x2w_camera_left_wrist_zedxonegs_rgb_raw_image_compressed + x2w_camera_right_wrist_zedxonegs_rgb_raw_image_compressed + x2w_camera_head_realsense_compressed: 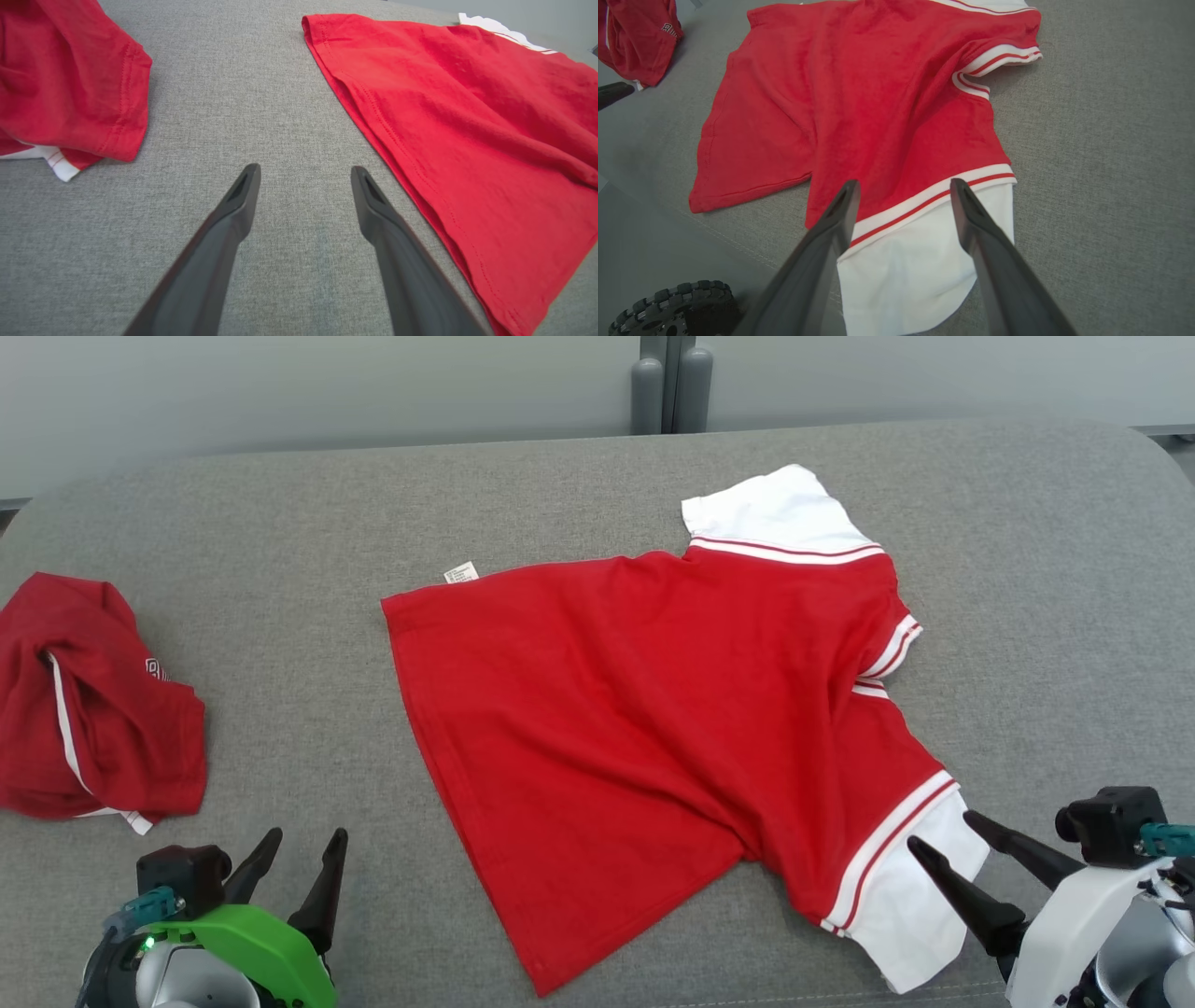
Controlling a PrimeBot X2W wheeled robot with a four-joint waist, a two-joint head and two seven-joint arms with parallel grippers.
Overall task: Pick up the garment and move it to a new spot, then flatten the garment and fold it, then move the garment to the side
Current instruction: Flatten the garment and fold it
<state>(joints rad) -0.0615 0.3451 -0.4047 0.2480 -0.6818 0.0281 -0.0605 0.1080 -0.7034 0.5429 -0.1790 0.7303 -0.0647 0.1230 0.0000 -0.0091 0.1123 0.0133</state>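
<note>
No readable text; tag [460,573] illegible.

garment [653,709]: bright red, white sleeves, red-striped white trim
tag [460,573]: white
crumpled shirt [93,700]: darker red, white piping
worktop [280,523]: grey weave

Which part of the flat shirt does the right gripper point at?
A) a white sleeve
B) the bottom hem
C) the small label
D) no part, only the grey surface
A: in the right wrist view the open right gripper has the white sleeve of the shirt lying between its two fingers.
</note>
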